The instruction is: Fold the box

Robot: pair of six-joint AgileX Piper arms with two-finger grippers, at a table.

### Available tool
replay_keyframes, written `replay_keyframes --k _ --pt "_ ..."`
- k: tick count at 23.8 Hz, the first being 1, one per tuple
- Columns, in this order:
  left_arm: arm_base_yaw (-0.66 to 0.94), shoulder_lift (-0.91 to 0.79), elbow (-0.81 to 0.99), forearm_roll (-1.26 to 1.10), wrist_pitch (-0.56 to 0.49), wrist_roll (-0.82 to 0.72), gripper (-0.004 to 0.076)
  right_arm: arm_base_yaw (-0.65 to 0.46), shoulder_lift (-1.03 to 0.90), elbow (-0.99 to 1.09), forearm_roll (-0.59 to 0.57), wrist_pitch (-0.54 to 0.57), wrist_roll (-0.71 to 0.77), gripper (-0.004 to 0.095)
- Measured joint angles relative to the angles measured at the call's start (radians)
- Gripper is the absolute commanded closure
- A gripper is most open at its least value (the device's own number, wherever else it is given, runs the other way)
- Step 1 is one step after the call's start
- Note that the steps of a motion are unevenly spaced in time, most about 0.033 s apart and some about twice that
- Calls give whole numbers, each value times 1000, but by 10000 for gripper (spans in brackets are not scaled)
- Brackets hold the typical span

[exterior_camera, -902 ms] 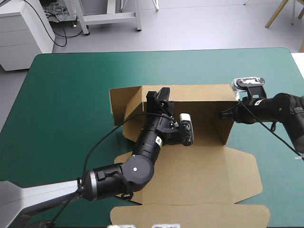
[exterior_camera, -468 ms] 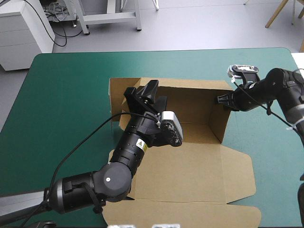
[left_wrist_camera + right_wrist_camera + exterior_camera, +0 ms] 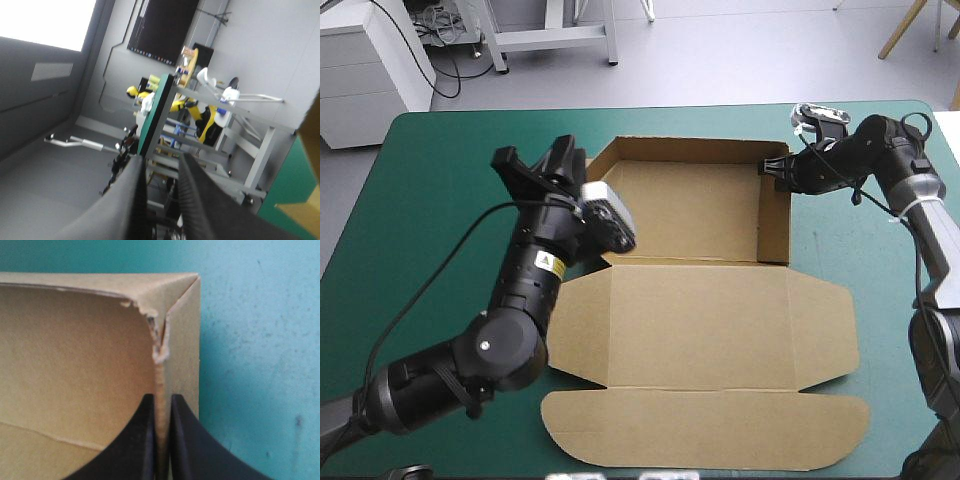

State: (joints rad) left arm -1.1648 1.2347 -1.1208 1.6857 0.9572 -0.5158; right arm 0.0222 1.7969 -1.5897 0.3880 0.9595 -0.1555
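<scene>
**Right grip on the wall by the far-right corner; left arm free**

Right gripper (image 3: 161,399): black fingers (image 3: 142,440) all but closed, with the top edge of the right wall (image 3: 775,222) pinched between them. The grip sits just short of the box's far-right corner (image 3: 192,280). From the fingers the wall runs straight ahead to that corner, with the tray floor on one side and bare teal-green cover (image 3: 250,365) on the other. The board looks frayed at the corner seam.

Left gripper (image 3: 535,158): fingers apart, holding nothing. It is raised well to the left of the corner, past the tray's left end, and not touching the board.

Box (image 3: 690,210): lies on the cover as an open tray with its walls up, opening upward. Its long axis runs leftward from the corner along the far wall (image 3: 685,150). The lid (image 3: 700,330) lies flat, reaching from the tray toward the near side.

Judgement: the right arm is the nearer and already has contact, so the next move turns on this wall. Motion along the wall should keep it upright. Motion across it would tip it inward or outward. The left gripper must come down to the tray's left end before it can help.
</scene>
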Motion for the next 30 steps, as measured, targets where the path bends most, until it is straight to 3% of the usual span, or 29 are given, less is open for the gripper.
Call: replay_keyframes --k 6,12,14,17,18,20,24,30 --pt "296 -6 0 -24 -65 -63 727 0 51 -3 22 -74 0 924" --pt "589 -7 0 -296 -115 -73 727 23 66 0 9 -137 -4 904" --pt "651 -7 0 -369 -114 -75 727 42 67 2 -22 -158 -4 823" --pt "727 -8 0 -485 -114 -75 727 73 74 5 -82 -161 -4 613" --pt "750 -8 0 -528 -114 -73 727 84 79 11 -101 -147 -4 469" --pt "805 -8 0 -639 -115 -59 727 105 95 24 -144 -95 -4 375" --pt "884 -8 0 -808 -131 -1 727 110 100 -9 -161 -33 -4 382" --pt "1013 -8 0 -990 -191 14 727 110 100 -238 -251 206 -4 382"
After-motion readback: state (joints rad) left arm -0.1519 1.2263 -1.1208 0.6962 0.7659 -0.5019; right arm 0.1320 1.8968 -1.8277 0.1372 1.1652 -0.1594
